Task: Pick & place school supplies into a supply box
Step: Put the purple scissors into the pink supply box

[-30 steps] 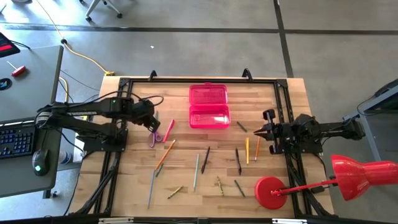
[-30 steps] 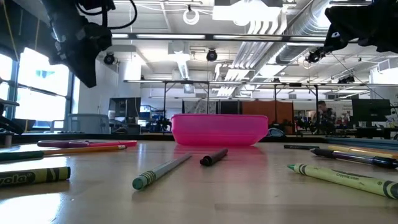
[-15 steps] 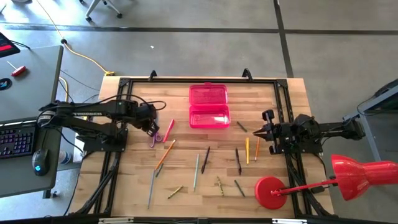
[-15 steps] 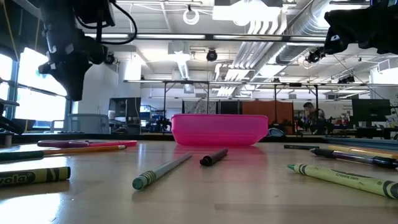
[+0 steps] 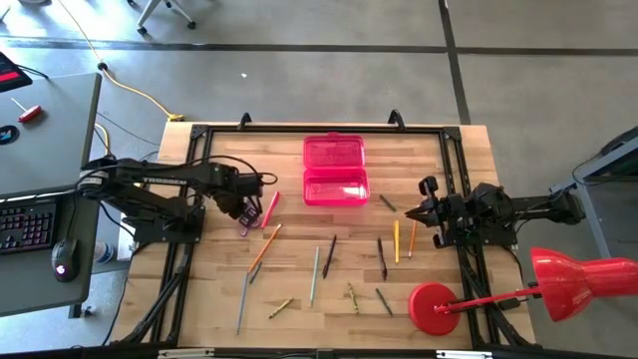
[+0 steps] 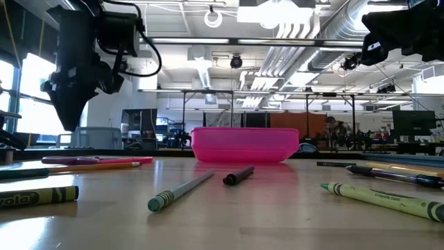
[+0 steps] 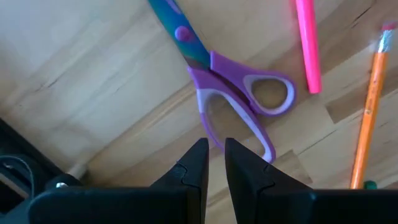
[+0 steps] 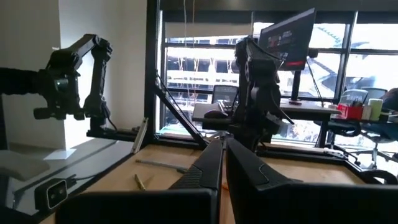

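**Left claw poised over scissors, nothing gripped**

Left gripper (image 7: 214, 155) hanging above the purple-handled scissors (image 7: 233, 93), fingers parted by a narrow gap, empty, tips just over one handle loop. Same gripper (image 5: 247, 209) on the table's left side in the high view, beside the scissors (image 5: 245, 225) and a pink pen (image 5: 269, 208). Seen in the low view as a dark mass (image 6: 69, 114) raised off the wood, not touching anything.

Scissors lying flat on the wooden table (image 5: 439, 150), blades closed, pointing away from the handles. Pink pen (image 7: 307, 46) just beside the handle loops, apart from them. Orange pencil (image 7: 367, 118) near, on the pen's far side.

Right gripper (image 5: 411, 210) waiting at the table's right side, fingers pressed together, holding nothing; same gripper (image 8: 222, 155) looking across toward the other arm.

Pink supply box (image 5: 335, 171) open near the table's far middle edge, lid laid back flat behind the tray; contents not readable. Tray wall (image 6: 244, 146) standing well apart from both grippers.

Remaining pens and pencils scattered across the near half: orange pencil (image 5: 265, 245), grey pencil (image 5: 314, 275), dark pen (image 5: 329, 255), another dark pen (image 5: 381, 257), yellow pencil (image 5: 396, 241). Red lamp (image 5: 558, 279) at the near right corner, round base on the table.
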You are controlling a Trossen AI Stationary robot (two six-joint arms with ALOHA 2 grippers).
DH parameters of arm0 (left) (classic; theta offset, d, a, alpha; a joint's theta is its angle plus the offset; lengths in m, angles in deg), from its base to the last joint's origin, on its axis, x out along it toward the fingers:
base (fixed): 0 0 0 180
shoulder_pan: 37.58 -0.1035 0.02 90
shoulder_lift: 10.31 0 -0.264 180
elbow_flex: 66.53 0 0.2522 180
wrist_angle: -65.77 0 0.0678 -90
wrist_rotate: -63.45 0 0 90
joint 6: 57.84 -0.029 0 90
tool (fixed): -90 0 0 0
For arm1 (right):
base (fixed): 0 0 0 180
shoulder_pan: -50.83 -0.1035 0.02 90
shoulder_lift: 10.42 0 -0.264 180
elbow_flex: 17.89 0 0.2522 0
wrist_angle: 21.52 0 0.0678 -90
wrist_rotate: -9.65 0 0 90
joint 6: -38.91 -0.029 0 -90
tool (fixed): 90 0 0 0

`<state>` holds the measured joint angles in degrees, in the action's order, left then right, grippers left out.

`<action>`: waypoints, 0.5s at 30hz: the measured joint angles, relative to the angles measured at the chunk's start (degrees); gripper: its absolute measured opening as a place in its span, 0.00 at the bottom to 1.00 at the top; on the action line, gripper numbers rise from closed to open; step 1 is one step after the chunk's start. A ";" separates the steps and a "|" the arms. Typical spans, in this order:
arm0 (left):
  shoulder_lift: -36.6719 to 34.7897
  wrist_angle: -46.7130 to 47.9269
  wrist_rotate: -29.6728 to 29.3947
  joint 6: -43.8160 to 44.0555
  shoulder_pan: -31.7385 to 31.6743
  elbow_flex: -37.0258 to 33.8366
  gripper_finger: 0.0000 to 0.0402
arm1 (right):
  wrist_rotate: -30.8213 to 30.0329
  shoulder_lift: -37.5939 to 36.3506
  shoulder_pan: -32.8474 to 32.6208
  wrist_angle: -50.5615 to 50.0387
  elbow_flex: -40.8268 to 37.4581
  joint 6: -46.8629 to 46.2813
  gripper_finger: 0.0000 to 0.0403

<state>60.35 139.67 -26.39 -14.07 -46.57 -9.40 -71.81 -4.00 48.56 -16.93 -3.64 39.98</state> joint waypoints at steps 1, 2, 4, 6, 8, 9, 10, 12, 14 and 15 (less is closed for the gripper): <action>0.40 -0.05 0.56 -0.16 0.00 0.00 0.21 | 0.00 0.00 0.00 0.00 0.00 0.03 0.00; 0.76 -0.15 0.77 -0.27 0.02 0.00 0.21 | 0.00 0.00 0.00 0.02 0.00 0.31 0.00; 1.19 -0.15 0.83 -0.39 0.02 0.00 0.21 | 0.00 -0.02 0.00 0.02 0.00 0.48 0.00; 1.27 -0.20 1.83 -0.11 0.02 0.00 0.21 | 0.00 0.00 0.00 0.04 0.00 0.36 0.00; 1.27 -0.65 2.29 0.00 0.02 0.00 0.21 | 0.00 -0.01 0.00 0.04 0.00 0.39 0.00; 1.27 -0.76 2.10 0.00 0.02 0.00 0.21 | 0.00 -0.01 0.00 0.04 0.00 0.39 0.00; 1.27 -0.72 2.01 0.00 0.02 0.00 0.21 | 0.00 0.00 0.00 0.04 0.00 0.39 0.00; 1.27 -0.72 1.98 -0.01 0.02 0.00 0.21 | 0.00 0.00 0.00 0.04 0.02 0.41 0.00; 1.27 -0.77 1.95 -0.25 0.02 0.00 0.21 | 0.00 0.00 0.00 0.06 0.00 0.41 0.00; 1.27 -0.81 1.89 -0.27 0.02 0.00 0.21 | 0.00 0.00 0.00 0.07 0.00 0.41 0.00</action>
<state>61.63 138.86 -24.49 -14.33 -46.55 -9.40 -71.81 -4.00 48.56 -16.86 -3.64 40.39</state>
